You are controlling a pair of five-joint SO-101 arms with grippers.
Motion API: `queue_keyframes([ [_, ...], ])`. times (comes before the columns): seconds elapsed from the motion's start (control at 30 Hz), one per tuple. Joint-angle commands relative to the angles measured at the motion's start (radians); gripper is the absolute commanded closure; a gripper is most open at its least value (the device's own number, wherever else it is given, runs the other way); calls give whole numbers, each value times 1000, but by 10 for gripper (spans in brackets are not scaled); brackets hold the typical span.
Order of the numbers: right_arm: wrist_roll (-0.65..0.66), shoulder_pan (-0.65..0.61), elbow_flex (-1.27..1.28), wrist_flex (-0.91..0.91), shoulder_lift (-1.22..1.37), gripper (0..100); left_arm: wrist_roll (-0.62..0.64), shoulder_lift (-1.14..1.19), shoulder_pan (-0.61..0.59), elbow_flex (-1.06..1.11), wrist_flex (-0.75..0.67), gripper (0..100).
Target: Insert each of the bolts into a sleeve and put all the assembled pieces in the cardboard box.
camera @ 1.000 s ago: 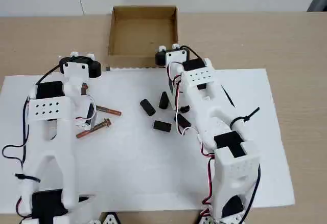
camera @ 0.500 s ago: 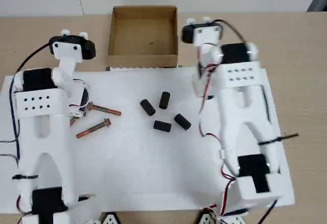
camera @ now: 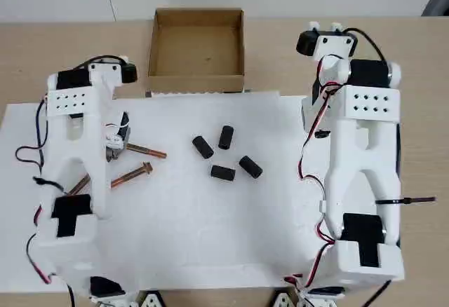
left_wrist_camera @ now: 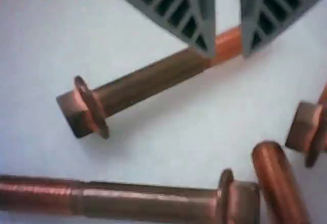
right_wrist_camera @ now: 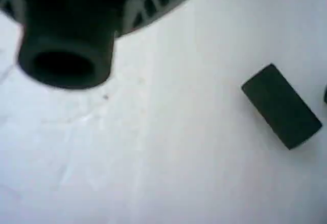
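Several copper bolts lie on the white paper at the left, among them one [camera: 146,152] and another [camera: 130,175]. My left gripper [left_wrist_camera: 227,47] hangs right over a bolt [left_wrist_camera: 148,81], open by a narrow gap, with the shaft running under both fingertips; in the high view this gripper [camera: 116,142] is at that bolt's end. Several black sleeves [camera: 223,173] lie loose mid-paper. My right gripper [right_wrist_camera: 76,14] is shut on a black sleeve [right_wrist_camera: 66,55], held above the paper near its right edge. Another loose sleeve [right_wrist_camera: 281,112] lies beyond it. The cardboard box [camera: 161,42] stands at the back.
More bolts [left_wrist_camera: 127,201] crowd close around the left gripper, one [camera: 78,184] partly under the left arm. The white paper [camera: 210,237] covers most of the wooden table. The right arm [camera: 361,153] stands along the paper's right edge, with cables hanging beside it.
The right arm has swung from the sleeves in the middle out to the right edge of the paper. The left arm has shifted its pose while its gripper stayed over the bolts.
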Motion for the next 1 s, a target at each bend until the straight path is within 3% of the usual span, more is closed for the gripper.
queue_keyframes([
  [0.0, 9, 5, -43, 15, -50, 995, -140, 23, -3, -36, 29, 964],
  [0.2, 11, 5, -43, 15, -48, 995, -408, 66, -46, -35, 29, 962],
  [0.37, 11, 5, -43, 15, -47, 995, -534, 75, -52, -35, 29, 960],
  [0.97, 8, 5, 109, -51, -56, 995, -580, 66, 103, -1, 31, 899],
])
